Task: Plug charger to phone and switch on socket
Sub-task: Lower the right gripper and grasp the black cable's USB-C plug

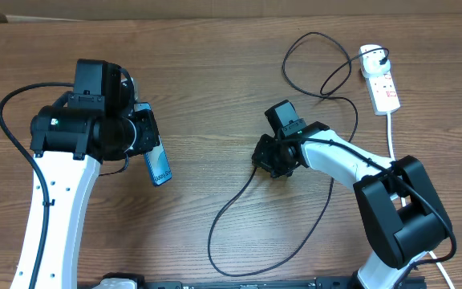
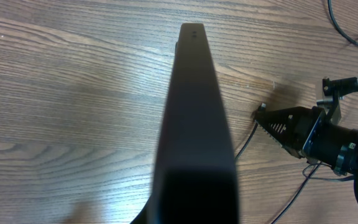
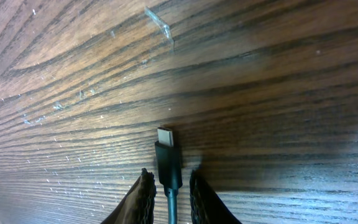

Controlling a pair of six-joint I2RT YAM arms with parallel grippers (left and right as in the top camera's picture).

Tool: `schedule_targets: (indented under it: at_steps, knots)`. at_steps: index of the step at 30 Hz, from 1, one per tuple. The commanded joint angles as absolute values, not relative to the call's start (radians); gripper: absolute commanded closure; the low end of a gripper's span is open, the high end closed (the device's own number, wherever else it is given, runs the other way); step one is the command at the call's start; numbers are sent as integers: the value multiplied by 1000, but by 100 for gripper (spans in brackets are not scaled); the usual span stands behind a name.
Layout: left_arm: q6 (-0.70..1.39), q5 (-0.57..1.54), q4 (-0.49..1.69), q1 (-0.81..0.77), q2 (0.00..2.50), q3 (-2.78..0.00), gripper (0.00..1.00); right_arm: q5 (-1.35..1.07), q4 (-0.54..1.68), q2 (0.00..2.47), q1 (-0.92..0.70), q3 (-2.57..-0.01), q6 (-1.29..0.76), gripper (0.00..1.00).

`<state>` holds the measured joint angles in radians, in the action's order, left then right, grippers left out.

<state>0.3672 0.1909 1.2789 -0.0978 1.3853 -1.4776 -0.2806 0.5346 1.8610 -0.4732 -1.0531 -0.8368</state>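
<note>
2 grippers work over a brown wood-grain table [image 1: 215,96], and the step in hand looks like the first half of the task: bringing plug to port.

The left gripper [image 1: 147,143] is pressed tight on the slim rectangular phone [image 1: 160,168] with its light blue-teal screen. It holds the phone on edge above the table, and the left wrist view looks straight along the dark rim.

Right of the phone, the right gripper [image 3: 168,180] points toward it. Its 2 fingers [image 3: 145,194] stand narrowly either side of the small black connector tip [image 3: 168,163] of the long thin black charger [image 1: 209,239]. I cannot tell whether they truly pinch it or only flank it. Connector and phone are apart.

Far right of the phone sits the small white rectangular socket [image 1: 384,90], with the white plug adapter [image 1: 370,58] already in it.

Next, I judge, a firm hold on the connector is needed. Then it must be lined up squarely with the phone's port before pushing in, and the switch comes last.
</note>
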Motion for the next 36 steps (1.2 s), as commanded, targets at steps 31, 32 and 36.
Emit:
schedule_targets:
  at_steps: [31, 32, 36]
  knots:
    - [382, 211, 1279, -99, 1372, -1483, 96, -282, 531, 1898, -476, -1033, -841, 96]
    - [382, 210, 1279, -99, 1372, -1483, 96, -282, 531, 1898, -476, -1033, -841, 96]
    - [382, 210, 1279, -99, 1372, -1483, 96, -294, 531, 1897, -476, -1036, -838, 96]
